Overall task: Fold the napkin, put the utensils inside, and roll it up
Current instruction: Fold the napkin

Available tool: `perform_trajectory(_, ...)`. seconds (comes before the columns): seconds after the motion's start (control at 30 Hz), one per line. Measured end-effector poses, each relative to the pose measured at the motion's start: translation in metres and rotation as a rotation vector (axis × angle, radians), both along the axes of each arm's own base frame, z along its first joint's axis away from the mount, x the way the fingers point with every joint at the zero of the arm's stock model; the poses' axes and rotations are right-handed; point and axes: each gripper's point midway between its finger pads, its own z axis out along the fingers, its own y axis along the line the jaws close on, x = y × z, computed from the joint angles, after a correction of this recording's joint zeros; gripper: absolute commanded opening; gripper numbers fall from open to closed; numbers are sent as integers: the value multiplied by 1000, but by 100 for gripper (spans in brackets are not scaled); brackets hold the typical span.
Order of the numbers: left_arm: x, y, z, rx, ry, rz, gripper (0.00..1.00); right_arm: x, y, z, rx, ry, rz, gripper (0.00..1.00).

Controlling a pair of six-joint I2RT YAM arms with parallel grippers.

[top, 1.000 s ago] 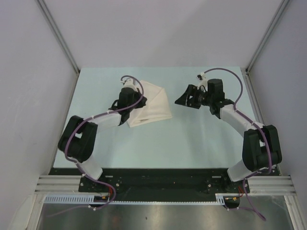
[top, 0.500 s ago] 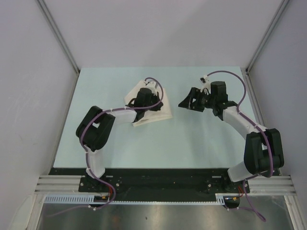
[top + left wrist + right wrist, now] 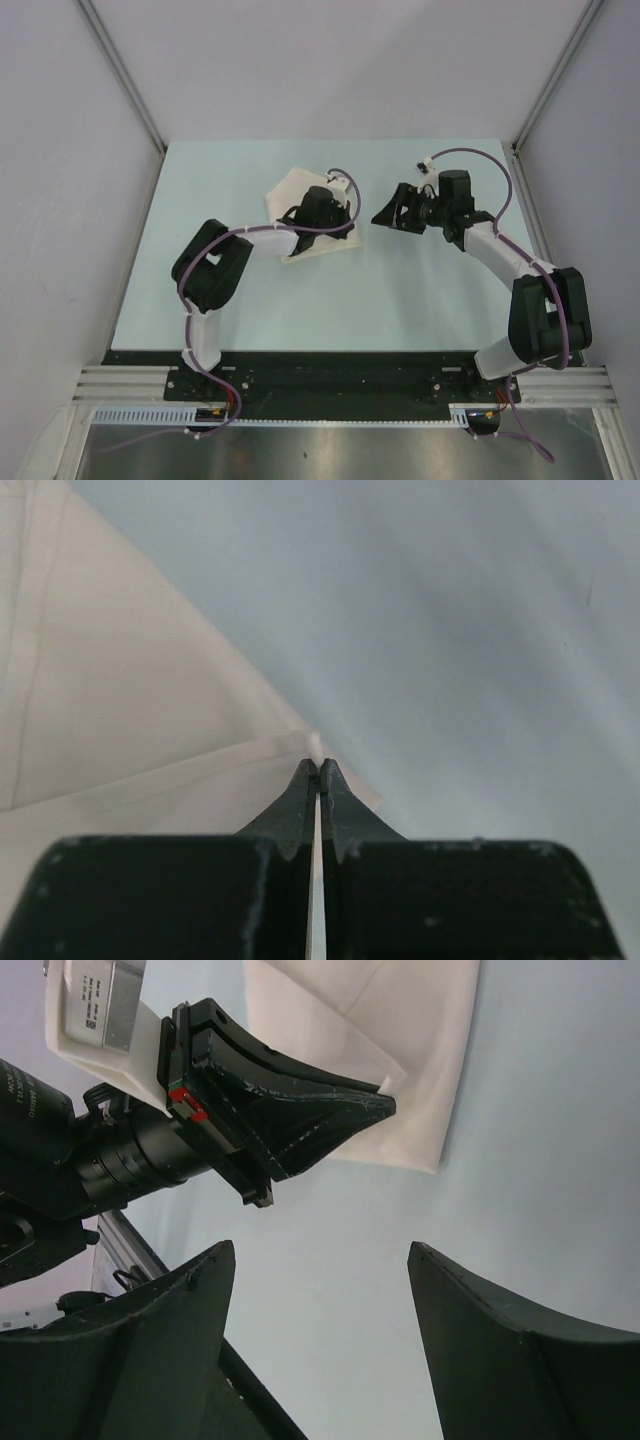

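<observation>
Napkin (image 3: pixel 288 192), a large soft white cloth with no markings, is lying in loose folded layers on the pale blue-green table (image 3: pixel 400 290), a little left of centre in the upper half of the top view. The black-and-white left arm (image 3: pixel 255 238) is reaching across it from the lower left and covering its middle, so only an upper-left corner and a lower edge are showing there.

The black two-finger left gripper (image 3: pixel 338 226) is pinching the cloth at its right-hand corner. In the left wrist view the left gripper (image 3: pixel 317 768) is pressing its tips together at lower centre, with a thin white sliver of fabric running between them. The napkin (image 3: pixel 120 710) is spreading away to the upper left, showing a crease and an overlapping layer, while bare table (image 3: pixel 480 630) is filling the right side.

The black right gripper (image 3: pixel 388 214) is hovering just right of the napkin in the top view, its tips pointing left toward the cloth. In the right wrist view the right gripper (image 3: pixel 320 1250) is standing with its fingers (image 3: pixel 180 1300) spread wide at the bottom of the frame, gripping nothing, with only table (image 3: pixel 520 1160) between them. Above them the left gripper (image 3: pixel 385 1108) is clamping a corner of the napkin (image 3: pixel 420 1040) in the upper middle of the frame.
</observation>
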Motion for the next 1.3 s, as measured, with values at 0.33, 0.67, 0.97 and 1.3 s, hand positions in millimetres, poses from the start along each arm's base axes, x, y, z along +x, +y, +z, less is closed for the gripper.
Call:
perform_trajectory(0.33,-4,-9,2,29,-19,-48,0,1,0,-8,-4,20,0,75)
perform_trajectory(0.67,-8,-14,1,40,-26,-60,0,1,0,-9,-5,23,1,75)
perform_trajectory(0.97,-2,-12,7,30,-68,-28,0,1,0,-9,-5,25,1,75)
perform_trajectory(1.3,2,-13,24,6,-110,-15,0,1,0,-11,-6,29,0,75)
